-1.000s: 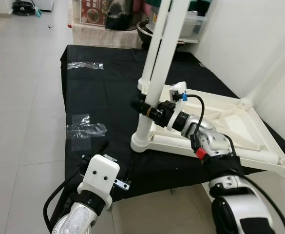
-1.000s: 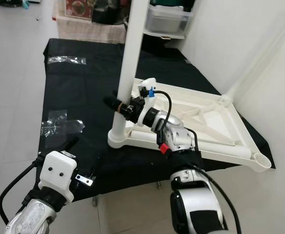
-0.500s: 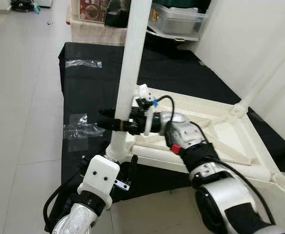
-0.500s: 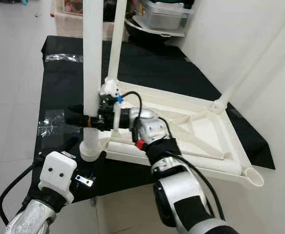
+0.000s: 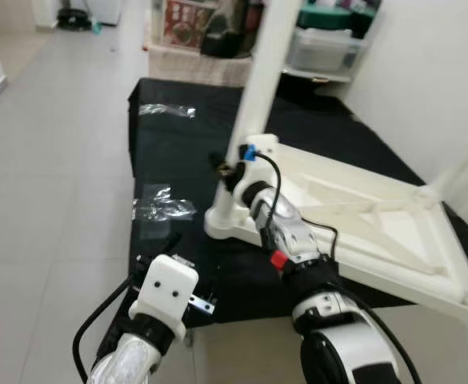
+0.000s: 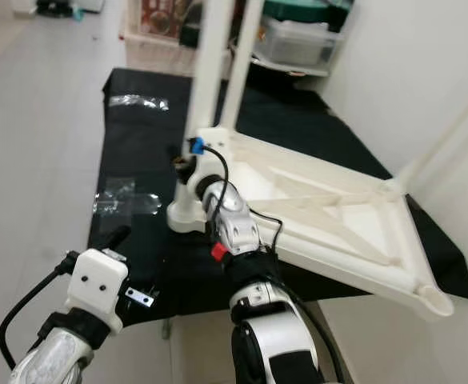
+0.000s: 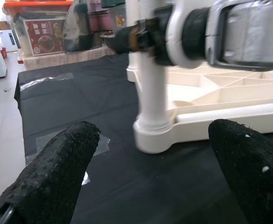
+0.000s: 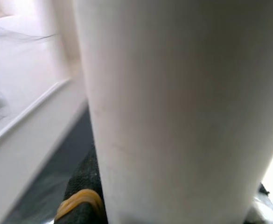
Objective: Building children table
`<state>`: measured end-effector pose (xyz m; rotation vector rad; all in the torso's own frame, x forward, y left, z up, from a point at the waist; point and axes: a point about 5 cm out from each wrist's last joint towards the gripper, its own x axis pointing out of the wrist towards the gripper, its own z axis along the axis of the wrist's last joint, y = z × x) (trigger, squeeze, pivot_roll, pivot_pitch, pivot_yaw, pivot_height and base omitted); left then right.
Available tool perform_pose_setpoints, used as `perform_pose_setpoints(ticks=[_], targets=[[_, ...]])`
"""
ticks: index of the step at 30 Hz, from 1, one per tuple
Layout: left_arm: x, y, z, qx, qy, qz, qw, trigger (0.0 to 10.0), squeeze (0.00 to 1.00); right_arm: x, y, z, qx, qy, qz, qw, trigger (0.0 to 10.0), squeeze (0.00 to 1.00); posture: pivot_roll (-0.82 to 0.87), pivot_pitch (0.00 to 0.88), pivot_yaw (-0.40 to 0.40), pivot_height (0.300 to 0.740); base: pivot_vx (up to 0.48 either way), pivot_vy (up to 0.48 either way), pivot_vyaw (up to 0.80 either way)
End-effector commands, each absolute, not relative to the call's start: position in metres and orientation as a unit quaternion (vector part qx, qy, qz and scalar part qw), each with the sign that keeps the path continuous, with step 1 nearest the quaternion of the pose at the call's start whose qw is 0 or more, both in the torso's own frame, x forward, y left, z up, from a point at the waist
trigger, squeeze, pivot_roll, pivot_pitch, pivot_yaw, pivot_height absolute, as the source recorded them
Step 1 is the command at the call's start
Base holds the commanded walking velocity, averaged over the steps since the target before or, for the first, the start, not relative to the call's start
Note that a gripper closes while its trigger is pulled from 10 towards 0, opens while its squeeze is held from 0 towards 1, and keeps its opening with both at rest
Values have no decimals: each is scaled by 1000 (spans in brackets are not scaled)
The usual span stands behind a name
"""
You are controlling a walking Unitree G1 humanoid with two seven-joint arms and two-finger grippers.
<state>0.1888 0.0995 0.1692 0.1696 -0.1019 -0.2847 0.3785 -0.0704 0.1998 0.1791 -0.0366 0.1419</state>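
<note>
Nearest, at lower left of the head view: left tool (image 5: 168, 244), fingers spread wide, hovering empty over the black-covered desk (image 5: 178, 160). Just beyond, mid-frame: right tool (image 5: 227, 170) clamped around the near white leg (image 5: 254, 104), low down above its socket. Half a second back, leg already standing nearly straight in the corner of the upturned white tabletop (image 5: 362, 220). Likely seated or nearly so. Further back, upper frame: storage boxes (image 5: 330, 44).

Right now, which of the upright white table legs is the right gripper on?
The near-corner leg, at the upturned tabletop's corner closest to the robot's left; the right gripper grips it just above its socket.
</note>
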Motion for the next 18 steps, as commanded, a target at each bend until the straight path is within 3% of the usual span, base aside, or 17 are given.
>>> perform_pose_setpoints(ticks=[1,8,9,10,11,14,15,17,18], targets=[[188,98,167,87,-45,-146,984,10000,0,368,-90,184,114,8,-47,992,0,0,143,74,-193,740,0,0,0],[189,97,167,88,-45,-146,984,10000,0,364,-66,185,163,15,-34,986,0,0,148,73,-194,740,0,0,0],[189,97,167,88,-45,-146,984,10000,0,364,-59,187,172,12,-23,985,2627,0,148,73,-194,740,0,0,0],[189,97,167,88,-45,-146,984,10000,0,364,-59,187,172,12,-23,985,2627,0,148,73,-194,740,0,0,0],[189,98,167,89,-45,-145,984,10000,0,364,-52,191,187,2,11,982,10000,1000,145,72,-193,740,0,0,0],[188,98,167,89,-45,-146,984,10000,0,365,-50,198,192,-21,54,980,10000,1000,143,71,-193,740,0,0,0],[189,98,167,89,-45,-147,984,10000,0,367,-52,203,190,-34,89,977,10000,0,140,70,-192,740,0,0,0],[189,97,166,88,-45,-147,984,10000,0,370,-55,208,202,-41,184,961,10000,0,139,70,-192,740,0,0,0],[189,97,166,88,-45,-147,984,10000,0,370,-55,208,202,-41,184,961,10000,0,139,70,-192,740,0,0,0]])
